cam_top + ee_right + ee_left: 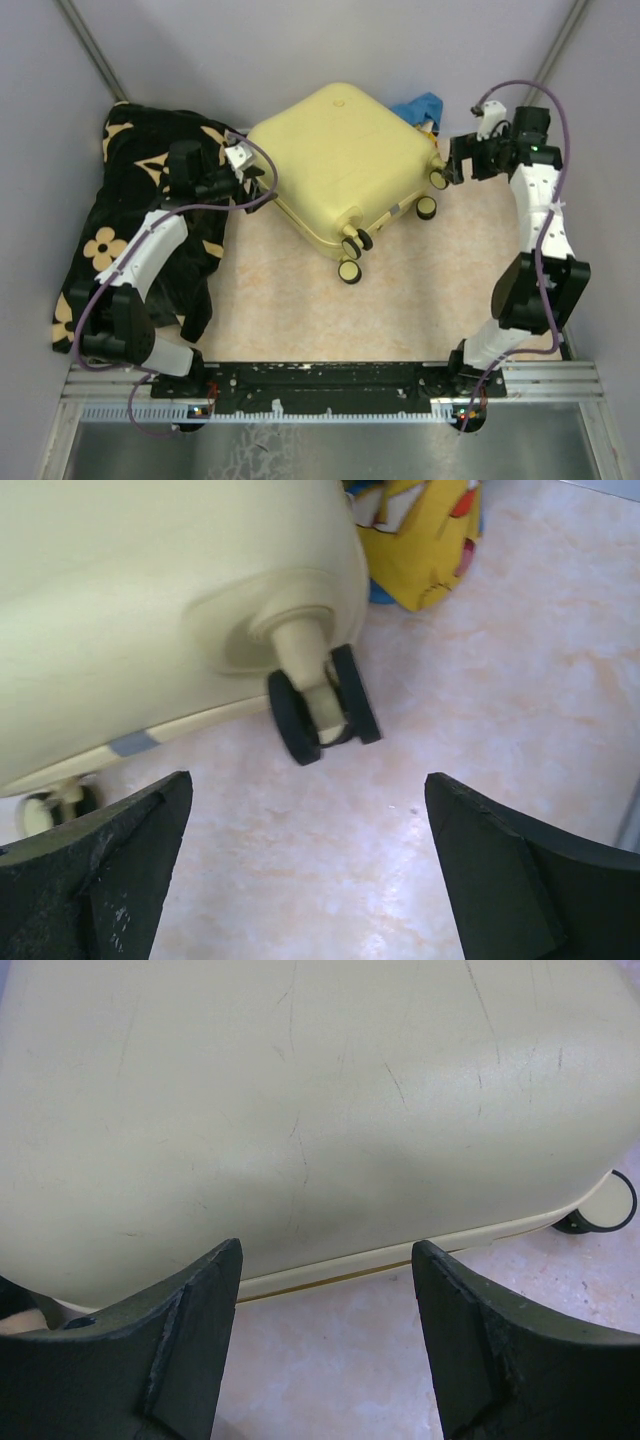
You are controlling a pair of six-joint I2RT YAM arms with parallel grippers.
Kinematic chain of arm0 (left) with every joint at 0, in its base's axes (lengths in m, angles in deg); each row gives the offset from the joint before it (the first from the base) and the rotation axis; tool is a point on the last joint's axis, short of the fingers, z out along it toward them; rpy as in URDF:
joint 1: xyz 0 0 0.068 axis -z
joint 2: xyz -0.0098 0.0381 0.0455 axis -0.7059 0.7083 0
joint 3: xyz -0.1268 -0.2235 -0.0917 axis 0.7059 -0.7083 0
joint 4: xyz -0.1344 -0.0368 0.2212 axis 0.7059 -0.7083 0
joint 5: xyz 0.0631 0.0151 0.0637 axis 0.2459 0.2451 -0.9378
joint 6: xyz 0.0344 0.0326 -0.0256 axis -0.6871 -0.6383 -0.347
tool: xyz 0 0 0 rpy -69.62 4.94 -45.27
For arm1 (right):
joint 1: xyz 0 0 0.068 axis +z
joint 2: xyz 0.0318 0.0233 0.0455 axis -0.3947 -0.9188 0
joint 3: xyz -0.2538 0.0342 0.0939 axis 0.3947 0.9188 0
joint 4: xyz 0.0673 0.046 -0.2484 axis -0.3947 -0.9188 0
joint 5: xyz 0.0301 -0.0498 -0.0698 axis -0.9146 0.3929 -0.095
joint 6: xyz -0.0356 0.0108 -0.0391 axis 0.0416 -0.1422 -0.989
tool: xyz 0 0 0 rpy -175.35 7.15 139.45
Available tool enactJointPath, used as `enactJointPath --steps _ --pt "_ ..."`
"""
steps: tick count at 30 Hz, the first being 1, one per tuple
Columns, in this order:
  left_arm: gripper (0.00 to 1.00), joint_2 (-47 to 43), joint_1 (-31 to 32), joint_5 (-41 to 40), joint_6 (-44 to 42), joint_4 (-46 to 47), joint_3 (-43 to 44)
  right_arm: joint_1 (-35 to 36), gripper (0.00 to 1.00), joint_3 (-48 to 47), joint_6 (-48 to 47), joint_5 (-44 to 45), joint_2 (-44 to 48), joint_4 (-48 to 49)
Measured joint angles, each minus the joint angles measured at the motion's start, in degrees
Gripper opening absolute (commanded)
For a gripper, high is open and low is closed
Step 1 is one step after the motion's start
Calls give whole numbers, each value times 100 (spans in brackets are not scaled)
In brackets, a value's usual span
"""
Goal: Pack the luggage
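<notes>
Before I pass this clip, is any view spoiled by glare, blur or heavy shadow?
Top external: even light, sharp, only a soft shadow under the suitcase. Left wrist: a broad dull sheen on the suitcase, scratches legible; the left gripper is dark and soft. Right wrist: the caster wheels are blurred by motion, the yellow printed cloth behind them slightly soft; no blown-out glare.

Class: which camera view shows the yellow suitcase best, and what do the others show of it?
Top external: the closed suitcase appears whole. Left wrist shows its scuffed shell and part of a wheel; right wrist shows one corner with a double wheel.
</notes>
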Motion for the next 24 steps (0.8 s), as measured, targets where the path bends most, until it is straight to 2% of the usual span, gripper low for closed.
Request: enactJointPath --steps 4,6,8,14,20,24 --pt "75 0 0 -2 74 55 -7 52 75 166 557 -798 297 -87" --pt "75 0 0 -2 90 63 -7 299 62 575 815 -1027 356 -37" --pt "74 0 0 -2 98 66 -9 616 54 1104 970 -1088 411 24" --pt "74 -48 0 -44 96 66 -105 1687 47 2382 1414 -1023 505 227" --pt "74 -129 0 -48 101 57 -291 2400 45 2527 1860 -774 533 811" --pt "74 -208 0 -63 98 55 -387 2498 48 2529 2063 -557 535 1034"
